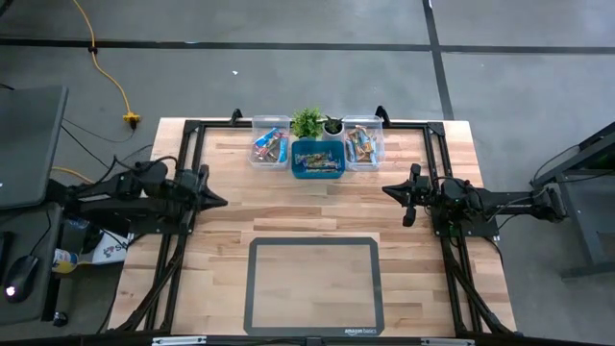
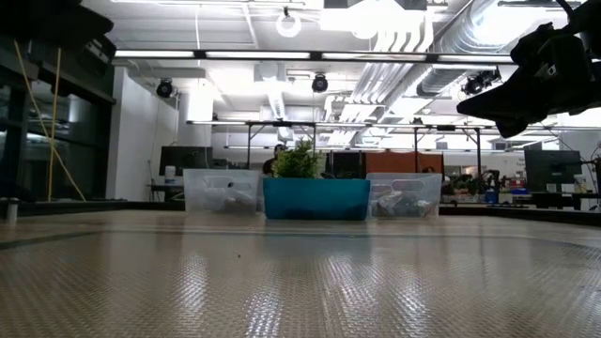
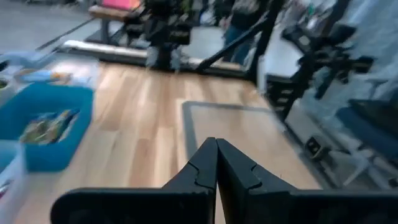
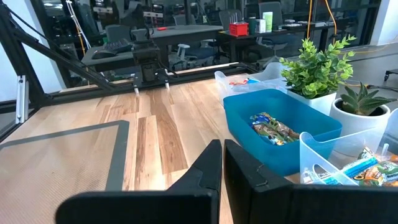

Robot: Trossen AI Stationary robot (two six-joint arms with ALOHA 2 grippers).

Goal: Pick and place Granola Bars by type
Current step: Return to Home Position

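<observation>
Your granola bars (image 1: 319,161) all sit in the 3 bins at the table's (image 1: 288,216) far edge. In the blue bin (image 1: 319,175), centre, the green-ish wrappers lie flat, long axis approx. left-right across the table. The left clear bin (image 1: 256,125) holds red & blue ones, slanted, w/ no common heading. The right clear bin (image 1: 379,130) holds orange-tan ones, heading too small to tell. Two potted plants (image 1: 307,122) stand just behind the blue bin, btwn the clear ones. The left gripper (image 1: 221,201) hangs over the left side, fingers pressed together. The right gripper (image 1: 388,190) hangs opposite, fingers all but touching. A grey-edged mat (image 1: 315,240) lies nearer you, btwn the arms.
</observation>
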